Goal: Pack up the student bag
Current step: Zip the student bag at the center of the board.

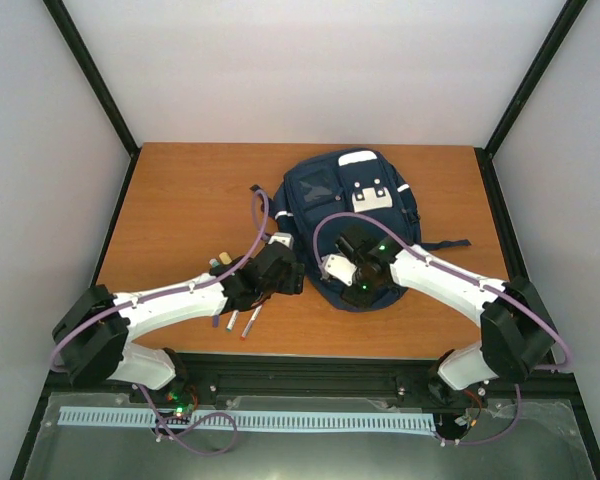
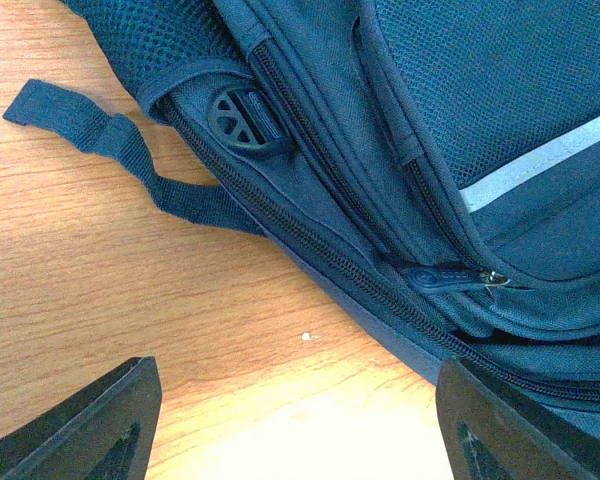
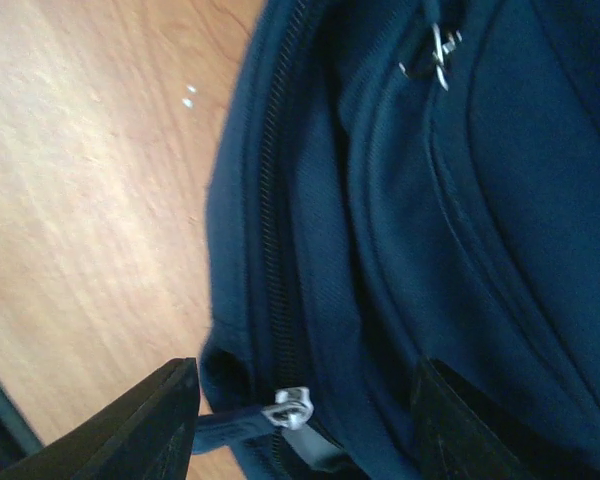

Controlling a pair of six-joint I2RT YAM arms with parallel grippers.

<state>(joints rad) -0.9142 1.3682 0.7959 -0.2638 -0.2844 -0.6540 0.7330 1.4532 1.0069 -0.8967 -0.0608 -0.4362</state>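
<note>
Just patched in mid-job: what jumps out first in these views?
The large navy-blue fabric backpack with thin white stripes dominates the far middle of the orange-brown wooden table. Both arms meet at its near edge: the left gripper stands open at the bag's left side, and the right gripper is open around a silver zip slider with a navy pull. A few small pens lie beside the left arm.

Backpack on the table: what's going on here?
Both arms are at the near end of the navy backpack. The left gripper is open over the table beside it, holding nothing. The right gripper is open around a zipper pull, not pinching it. Several markers lie on the table, not yet packed.
</note>
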